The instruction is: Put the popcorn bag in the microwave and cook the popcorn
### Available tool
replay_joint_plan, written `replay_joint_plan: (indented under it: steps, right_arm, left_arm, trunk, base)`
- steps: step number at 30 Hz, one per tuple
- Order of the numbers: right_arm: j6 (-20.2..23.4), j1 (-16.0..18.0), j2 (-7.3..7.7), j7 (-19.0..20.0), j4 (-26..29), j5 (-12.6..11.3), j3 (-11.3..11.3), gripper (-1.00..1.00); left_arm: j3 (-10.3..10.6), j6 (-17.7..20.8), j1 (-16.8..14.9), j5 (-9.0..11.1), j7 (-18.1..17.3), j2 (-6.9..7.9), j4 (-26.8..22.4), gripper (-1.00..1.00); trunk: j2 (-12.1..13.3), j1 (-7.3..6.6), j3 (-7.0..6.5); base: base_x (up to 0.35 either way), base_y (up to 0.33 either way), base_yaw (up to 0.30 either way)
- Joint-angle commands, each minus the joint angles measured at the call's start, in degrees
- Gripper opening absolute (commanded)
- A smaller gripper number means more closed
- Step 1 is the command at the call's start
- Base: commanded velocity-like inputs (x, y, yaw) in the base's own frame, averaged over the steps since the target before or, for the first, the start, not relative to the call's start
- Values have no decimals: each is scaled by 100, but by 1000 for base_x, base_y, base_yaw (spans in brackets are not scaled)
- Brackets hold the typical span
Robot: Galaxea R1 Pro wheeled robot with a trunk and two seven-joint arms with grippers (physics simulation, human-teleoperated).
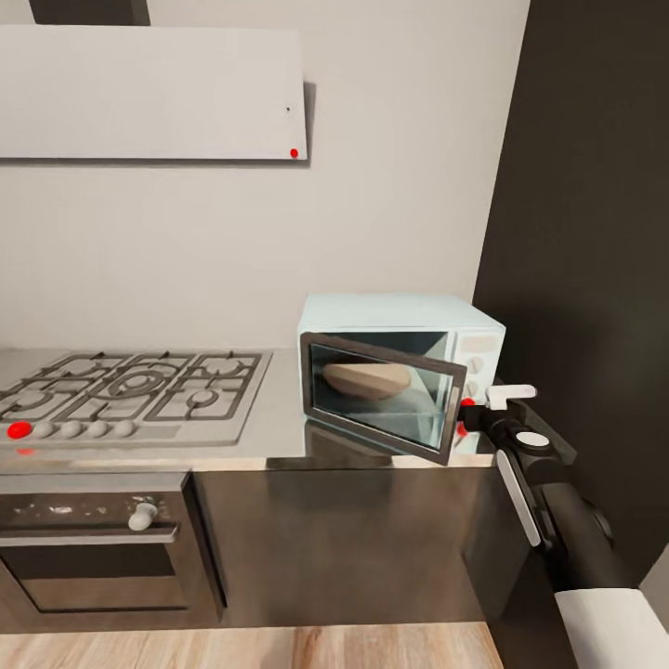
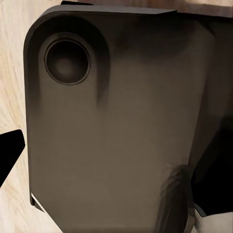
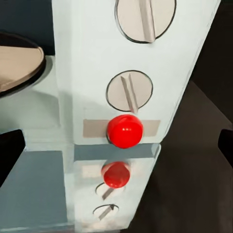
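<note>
Our right fingers (image 3: 224,141) spread wide and empty, dark tips cut off at the frame edges, facing the microwave (image 1: 400,372) knobs (image 3: 129,91) and red button (image 3: 124,130). Inside, behind the half-open door (image 1: 383,395), the turntable plate (image 1: 365,379) lies blurred. Our left fingers' state we cannot tell.

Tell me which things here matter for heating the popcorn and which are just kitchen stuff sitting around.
Part of the job:
- microwave, door ajar
- popcorn bag, not in view
- red button under the two knobs
- right gripper, at the control panel
- countertop

Just there:
- gas hob
- steel oven
- range hood
</note>
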State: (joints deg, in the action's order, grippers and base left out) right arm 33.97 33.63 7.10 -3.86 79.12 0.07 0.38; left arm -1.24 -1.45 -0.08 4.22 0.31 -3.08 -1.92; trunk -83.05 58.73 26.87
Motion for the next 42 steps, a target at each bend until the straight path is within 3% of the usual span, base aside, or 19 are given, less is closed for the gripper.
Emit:
replay_joint_plan:
  steps: [1,5,8,15,22,34,39,42]
  right_arm:
    - [31,4,2,81,7,-21,6,100]
    - [47,4,15,969,7,30,2,100]
    - [96,4,19,1229,7,50,5,100]
    - [126,4,20,1299,7,47,8,100]
    - [127,4,12,1287,7,55,16,100]
    - [217,4,18,1357,7,17,24,100]
    - [324,4,31,2135,7,30,5,100]
    - [329,4,218,2596,7,14,3,100]
  left_arm:
    - [-8,-13,-1,44,4,-1,-3,100]
    - [-8,-14,-1,44,4,0,-3,100]
    - [-8,-14,-1,46,1,0,-3,100]
    - [-12,-352,-1,59,13,-9,-1,100]
    - [-17,-365,-1,62,22,-17,-1,100]
    - [-17,-365,-1,62,22,-17,-1,100]
    - [-11,-365,-1,62,22,-17,-1,100]
    - [-8,-365,-1,62,22,-17,-1,100]
  trunk:
    - [-3,0,6]
    - [-3,0,6]
    - [-3,0,6]
    - [-3,0,6]
    - [-3,0,6]
    - [-3,0,6]
    - [-3,0,6]
    - [-3,0,6]
  base:
    - [13,0,0]
    - [3,0,0]
    - [0,0,0]
    - [-122,0,0]
    - [-312,93,0]
    - [-131,293,0]
    - [-82,314,0]
    - [-80,314,0]
